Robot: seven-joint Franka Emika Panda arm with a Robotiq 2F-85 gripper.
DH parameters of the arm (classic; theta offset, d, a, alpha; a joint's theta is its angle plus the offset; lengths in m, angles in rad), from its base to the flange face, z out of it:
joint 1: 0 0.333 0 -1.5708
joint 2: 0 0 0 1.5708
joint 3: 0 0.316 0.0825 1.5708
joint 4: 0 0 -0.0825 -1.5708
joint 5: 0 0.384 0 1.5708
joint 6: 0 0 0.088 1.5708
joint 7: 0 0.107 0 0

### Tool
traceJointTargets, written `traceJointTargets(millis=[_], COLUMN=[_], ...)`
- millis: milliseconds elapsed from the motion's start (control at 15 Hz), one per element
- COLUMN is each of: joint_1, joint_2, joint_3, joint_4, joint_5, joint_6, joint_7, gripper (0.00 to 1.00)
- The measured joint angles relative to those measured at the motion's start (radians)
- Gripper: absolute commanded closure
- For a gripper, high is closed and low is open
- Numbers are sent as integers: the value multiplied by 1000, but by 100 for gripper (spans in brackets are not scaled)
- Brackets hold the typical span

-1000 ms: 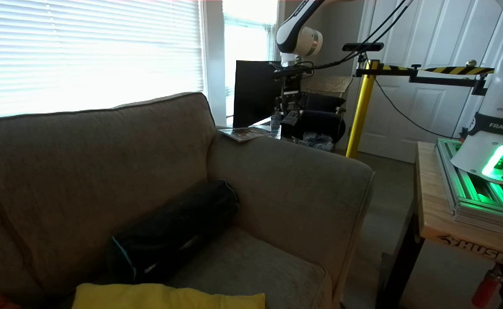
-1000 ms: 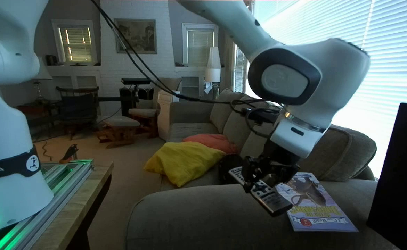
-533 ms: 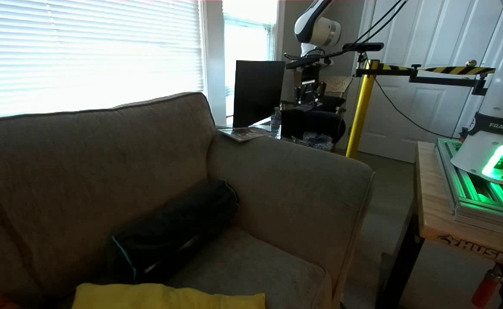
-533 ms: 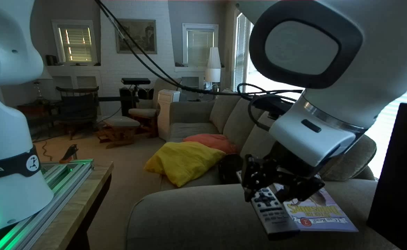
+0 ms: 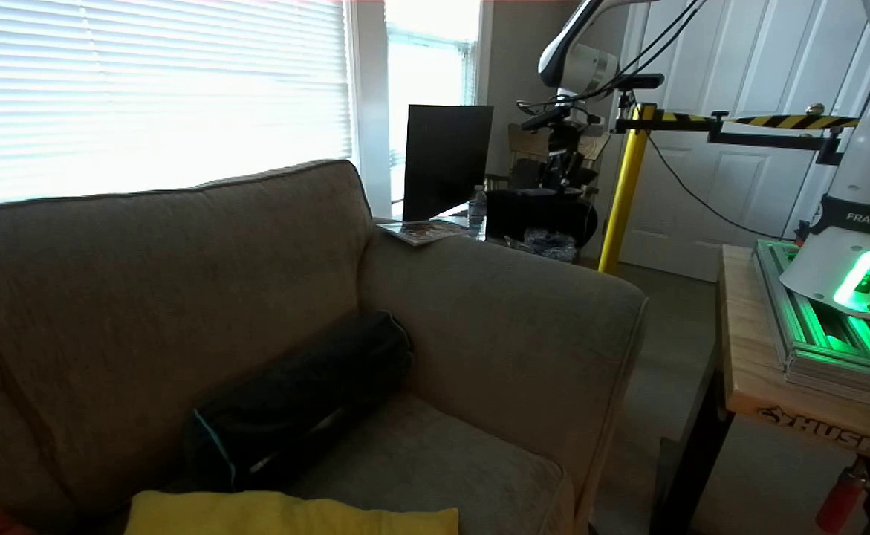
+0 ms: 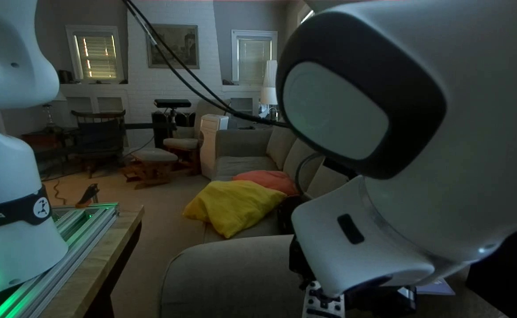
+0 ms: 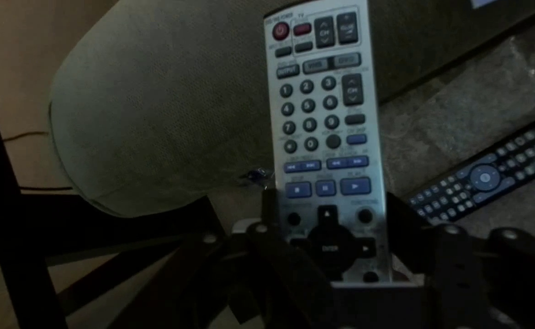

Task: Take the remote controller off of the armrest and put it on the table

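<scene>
My gripper [image 7: 336,214] is shut on the remote controller [image 7: 324,114], a slim silver-grey bar with dark and blue buttons, its long end sticking out past the fingers. In an exterior view the gripper [image 5: 562,178] is in the air beyond the sofa's armrest [image 5: 509,312]; in another exterior view part of the remote [image 6: 323,304] shows at the bottom edge under the wrist. The olive armrest [image 7: 166,91] lies lower, behind the remote, in the wrist view. A dark grey mottled flat surface [image 7: 473,91] beside it may be the table top; most of it is hidden.
A second, black remote [image 7: 491,173] lies on the mottled surface. A water bottle [image 5: 477,212], crumpled plastic [image 5: 550,244] and a black screen [image 5: 446,163] stand behind the armrest. A magazine [image 5: 418,232] lies at the armrest's back end. A yellow post [image 5: 624,200] rises nearby.
The arm has carried the remote away from over the armrest, rightward in an exterior view and close to the camera in the other view. The remote has turned. The gripper has kept its hold.
</scene>
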State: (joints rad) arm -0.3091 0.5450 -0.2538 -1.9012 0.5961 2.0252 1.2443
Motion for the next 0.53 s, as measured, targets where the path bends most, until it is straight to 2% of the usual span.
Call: traceJointTargets(millis=[267, 533], joint_1=[8, 62], joint_2=[-26, -106], joint_3=[1, 10], joint_4=[-76, -204], joint_5=[124, 238], joint_6=[169, 406], joint_7=[27, 48], gripper=[69, 69])
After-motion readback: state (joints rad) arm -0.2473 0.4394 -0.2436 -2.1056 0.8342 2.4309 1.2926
